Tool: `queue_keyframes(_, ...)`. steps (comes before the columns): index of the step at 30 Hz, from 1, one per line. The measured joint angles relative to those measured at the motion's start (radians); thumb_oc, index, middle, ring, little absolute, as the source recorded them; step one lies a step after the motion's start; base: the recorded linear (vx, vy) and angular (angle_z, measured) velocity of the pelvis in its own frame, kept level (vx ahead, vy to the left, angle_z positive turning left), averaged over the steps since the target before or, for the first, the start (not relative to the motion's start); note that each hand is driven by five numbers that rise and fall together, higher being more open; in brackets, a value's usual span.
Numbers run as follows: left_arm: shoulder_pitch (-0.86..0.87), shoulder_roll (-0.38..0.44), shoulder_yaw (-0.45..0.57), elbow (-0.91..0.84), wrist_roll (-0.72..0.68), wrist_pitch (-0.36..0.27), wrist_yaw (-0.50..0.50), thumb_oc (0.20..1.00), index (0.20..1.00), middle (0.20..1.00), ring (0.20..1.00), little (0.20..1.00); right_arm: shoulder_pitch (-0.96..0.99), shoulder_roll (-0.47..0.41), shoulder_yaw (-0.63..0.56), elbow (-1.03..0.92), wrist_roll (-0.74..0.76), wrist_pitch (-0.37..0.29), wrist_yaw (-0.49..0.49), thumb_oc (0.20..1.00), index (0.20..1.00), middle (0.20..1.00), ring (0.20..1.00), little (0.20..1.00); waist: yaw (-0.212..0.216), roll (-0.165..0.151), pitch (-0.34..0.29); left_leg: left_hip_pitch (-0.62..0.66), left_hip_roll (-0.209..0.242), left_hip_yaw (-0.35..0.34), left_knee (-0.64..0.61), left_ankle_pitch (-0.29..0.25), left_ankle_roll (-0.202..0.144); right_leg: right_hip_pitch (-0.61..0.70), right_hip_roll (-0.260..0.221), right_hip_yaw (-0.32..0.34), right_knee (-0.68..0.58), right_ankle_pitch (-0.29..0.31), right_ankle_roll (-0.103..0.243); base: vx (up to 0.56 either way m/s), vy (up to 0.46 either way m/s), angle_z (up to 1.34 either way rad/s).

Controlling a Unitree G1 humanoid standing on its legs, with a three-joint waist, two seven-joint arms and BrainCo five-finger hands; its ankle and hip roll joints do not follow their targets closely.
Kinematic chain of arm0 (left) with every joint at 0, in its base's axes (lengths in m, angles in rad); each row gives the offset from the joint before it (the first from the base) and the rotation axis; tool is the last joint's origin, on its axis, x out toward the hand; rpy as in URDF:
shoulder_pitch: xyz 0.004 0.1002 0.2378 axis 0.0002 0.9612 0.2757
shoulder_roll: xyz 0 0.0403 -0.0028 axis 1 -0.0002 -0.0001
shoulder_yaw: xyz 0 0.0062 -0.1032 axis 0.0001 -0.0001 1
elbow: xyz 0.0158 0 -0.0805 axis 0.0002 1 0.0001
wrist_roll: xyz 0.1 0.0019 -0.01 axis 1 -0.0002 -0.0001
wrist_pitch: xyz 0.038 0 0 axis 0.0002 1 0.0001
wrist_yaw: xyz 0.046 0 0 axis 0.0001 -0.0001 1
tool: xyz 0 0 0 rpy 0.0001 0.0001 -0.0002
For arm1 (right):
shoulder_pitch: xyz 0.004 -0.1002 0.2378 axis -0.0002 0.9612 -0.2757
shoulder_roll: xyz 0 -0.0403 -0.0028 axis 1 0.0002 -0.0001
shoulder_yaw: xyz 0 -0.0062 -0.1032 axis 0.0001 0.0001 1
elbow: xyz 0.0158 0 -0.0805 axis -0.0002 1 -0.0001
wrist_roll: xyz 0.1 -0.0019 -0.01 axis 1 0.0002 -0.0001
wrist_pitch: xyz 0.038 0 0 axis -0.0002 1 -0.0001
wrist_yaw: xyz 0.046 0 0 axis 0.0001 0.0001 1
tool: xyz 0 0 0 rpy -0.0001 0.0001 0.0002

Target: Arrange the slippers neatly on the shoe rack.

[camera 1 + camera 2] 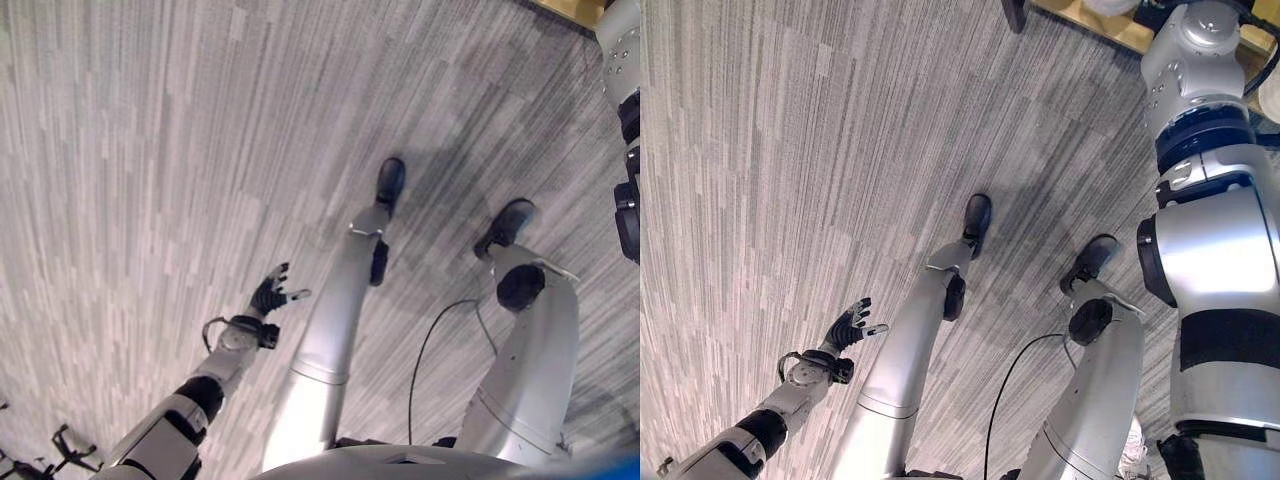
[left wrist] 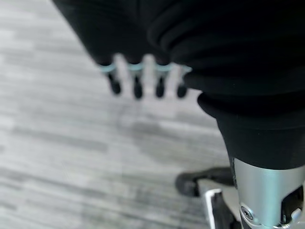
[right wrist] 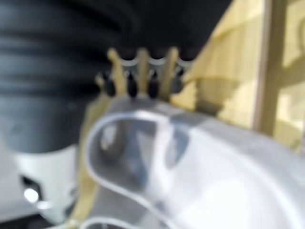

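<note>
One white slipper (image 3: 190, 162) lies at right hand's (image 3: 138, 86) fingertips; no print.

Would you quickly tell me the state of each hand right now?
Left hand: open, fingers spread over the carpet, holding nothing.
Right hand: by a white slipper on the wooden shoe rack; fingers open.

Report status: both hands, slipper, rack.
Left hand open, empty, over carpet. Right hand fingers straight, above a white slipper by the wooden shoe rack. Nothing in the way.
</note>
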Motion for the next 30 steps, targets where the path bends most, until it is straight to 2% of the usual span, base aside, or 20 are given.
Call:
queue_keyframes(10, 0.01, -0.001, -0.004, -0.003, 0.013, -0.001, -0.001, 1.0, 1.0, 1.0, 1.0, 1.0, -0.002, -0.023, 0.063, 0.027, -0.008, -0.008, 0.045, 1.0, 1.0, 1.0, 1.0, 1.0, 0.01, 0.007, -0.004, 0.0, 0.0, -0.006, 0.002, 0.002, -0.003, 0.001, 0.0, -0.004, 0.006, -0.002, -0.003, 0.0, 0.0, 0.0)
queue_keyframes(14, 0.011, -0.001, 0.003, -0.001, 0.014, -0.001, 0.002, 1.0, 1.0, 1.0, 1.0, 1.0, 0.001, -0.035, 0.074, 0.022, -0.058, -0.009, 0.041, 1.0, 1.0, 1.0, 1.0, 1.0, 0.01, 0.008, -0.005, 0.0, -0.001, -0.011, 0.004, 0.006, -0.001, 0.004, 0.001, -0.008, 0.006, -0.002, -0.004, 0.0, 0.0, 0.0)
queue_keyframes(16, 0.011, -0.002, 0.004, -0.002, 0.02, -0.003, 0.002, 1.0, 1.0, 1.0, 1.0, 1.0, 0.022, -0.035, 0.044, -0.014, -0.061, -0.016, 0.035, 1.0, 1.0, 1.0, 1.0, 1.0, 0.007, 0.008, -0.006, 0.0, -0.002, -0.012, 0.005, 0.006, 0.0, 0.005, 0.001, -0.009, 0.006, -0.002, -0.003, 0.0, 0.0, 0.0)
queue_keyframes(19, 0.013, -0.002, 0.015, -0.019, 0.036, -0.006, 0.018, 1.0, 1.0, 1.0, 1.0, 1.0, 0.139, -0.058, -0.078, -0.188, -0.076, -0.059, 0.003, 1.0, 1.0, 1.0, 1.0, 1.0, 0.001, 0.008, -0.008, 0.001, -0.002, -0.021, 0.007, 0.005, -0.002, 0.016, 0.001, -0.021, 0.001, -0.002, -0.002, 0.0, 0.0, 0.0)
queue_keyframes(21, 0.013, -0.006, 0.044, -0.039, 0.036, -0.016, 0.025, 1.0, 1.0, 1.0, 1.0, 1.0, 0.163, -0.089, -0.128, -0.219, -0.101, -0.075, -0.032, 1.0, 1.0, 1.0, 1.0, 1.0, 0.001, 0.007, -0.009, 0.0, -0.002, -0.026, -0.002, 0.006, 0.0, 0.021, 0.001, -0.028, -0.011, -0.001, -0.002, -0.02, 0.013, -0.02)
queue_keyframes(23, 0.014, -0.01, 0.061, -0.035, 0.043, -0.023, 0.04, 1.0, 1.0, 1.0, 1.0, 1.0, 0.219, -0.093, -0.258, -0.262, -0.12, -0.116, -0.086, 1.0, 1.0, 1.0, 1.0, 1.0, -0.011, 0.004, -0.037, 0.001, -0.005, -0.047, -0.028, 0.016, 0.001, 0.038, 0.005, -0.052, -0.047, 0.008, 0.007, -0.05, 0.016, -0.05)
queue_keyframes(27, 0.018, -0.021, 0.063, 0.001, 0.051, -0.023, 0.04, 1.0, 1.0, 1.0, 1.0, 1.0, 0.31, -0.09, -0.277, -0.262, -0.119, -0.128, -0.105, 1.0, 1.0, 1.0, 1.0, 1.0, -0.031, -0.01, -0.061, 0.059, -0.001, -0.048, -0.067, 0.022, -0.002, 0.106, 0.011, -0.069, -0.095, 0.019, 0.019, -0.08, 0.001, -0.03)
queue_keyframes(28, 0.021, -0.056, 0.107, 0.047, 0.05, -0.023, 0.041, 1.0, 1.0, 1.0, 1.0, 1.0, 0.431, -0.073, -0.328, -0.422, -0.138, -0.137, -0.102, 1.0, 1.0, 1.0, 1.0, 1.0, -0.037, -0.014, -0.062, 0.101, 0.002, -0.056, -0.087, 0.025, 0.005, 0.157, 0.021, -0.081, -0.122, 0.02, 0.02, -0.11, -0.029, -0.05)
queue_keyframes(29, 0.022, -0.078, 0.138, 0.081, 0.049, -0.02, 0.048, 1.0, 1.0, 1.0, 1.0, 1.0, 0.527, -0.043, -0.337, -0.494, -0.156, -0.147, -0.101, 1.0, 1.0, 1.0, 1.0, 1.0, -0.052, -0.017, -0.062, 0.14, 0.006, -0.066, -0.105, 0.025, 0.005, 0.206, 0.024, -0.098, -0.149, 0.022, 0.022, -0.06, -0.018, -0.07)
queue_keyframes(30, 0.026, -0.09, 0.158, 0.113, 0.049, -0.018, 0.049, 1.0, 1.0, 1.0, 1.0, 1.0, 0.633, 0.023, -0.365, -0.529, -0.163, -0.153, -0.079, 1.0, 1.0, 1.0, 1.0, 1.0, -0.072, -0.038, -0.064, 0.19, 0.01, -0.067, -0.129, 0.026, 0.004, 0.255, 0.03, -0.105, -0.179, 0.024, 0.025, -0.07, -0.025, -0.11)
